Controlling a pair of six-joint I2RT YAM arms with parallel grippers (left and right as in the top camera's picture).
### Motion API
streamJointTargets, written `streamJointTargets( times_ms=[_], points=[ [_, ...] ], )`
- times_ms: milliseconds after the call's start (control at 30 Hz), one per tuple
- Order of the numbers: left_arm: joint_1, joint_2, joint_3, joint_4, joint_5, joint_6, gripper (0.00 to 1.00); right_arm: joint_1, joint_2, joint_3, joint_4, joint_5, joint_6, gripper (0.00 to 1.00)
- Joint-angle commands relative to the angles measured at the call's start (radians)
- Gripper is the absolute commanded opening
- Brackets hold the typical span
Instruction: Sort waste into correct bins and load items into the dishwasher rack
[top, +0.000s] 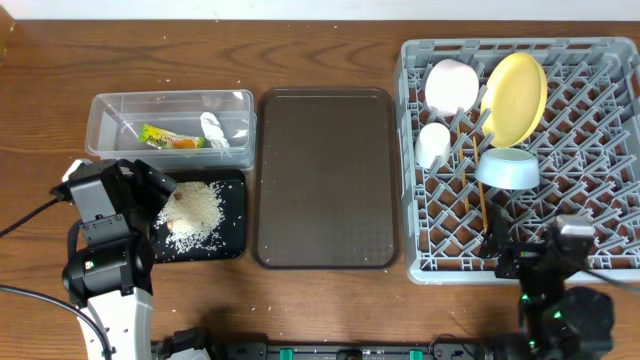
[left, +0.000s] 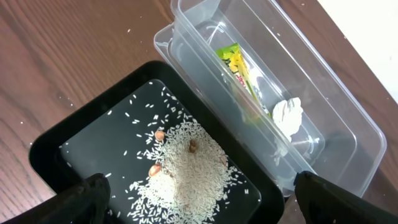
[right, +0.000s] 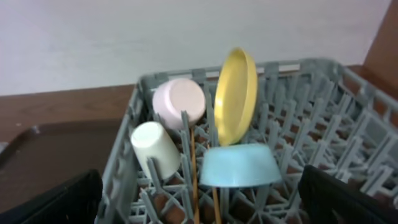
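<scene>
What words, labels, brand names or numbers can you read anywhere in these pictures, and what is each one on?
No text can be read in any view.
On the snack wrapper in the clear tub: printed red and dark marks on yellow-green, too small and blurred to read.
On the dishwasher rack, black tray and brown tray: no lettering visible.
</scene>
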Motion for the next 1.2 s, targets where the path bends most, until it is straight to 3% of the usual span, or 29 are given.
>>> streamJointTargets(
  times_ms=[0, 267, 1167],
  points=[
    [0.006, 0.0, 0.017, -0.002, -0.013, -0.009, 0.98, -0.029, -0.077, -0.099, 0.068, -0.071, 0.036, 0.99],
    [0.006, 0.0, 0.017, -0.002, -0.013, -0.009, 0.98, -0.045, -0.106, -0.277, 0.347, -0.111, 0.084, 0.99],
    [0.006, 0.0, 0.017, -0.002, -0.013, -0.009, 0.98, -0.065, -0.106, -0.393, 0.393, -0.111, 0.054, 0.99]
  ],
)
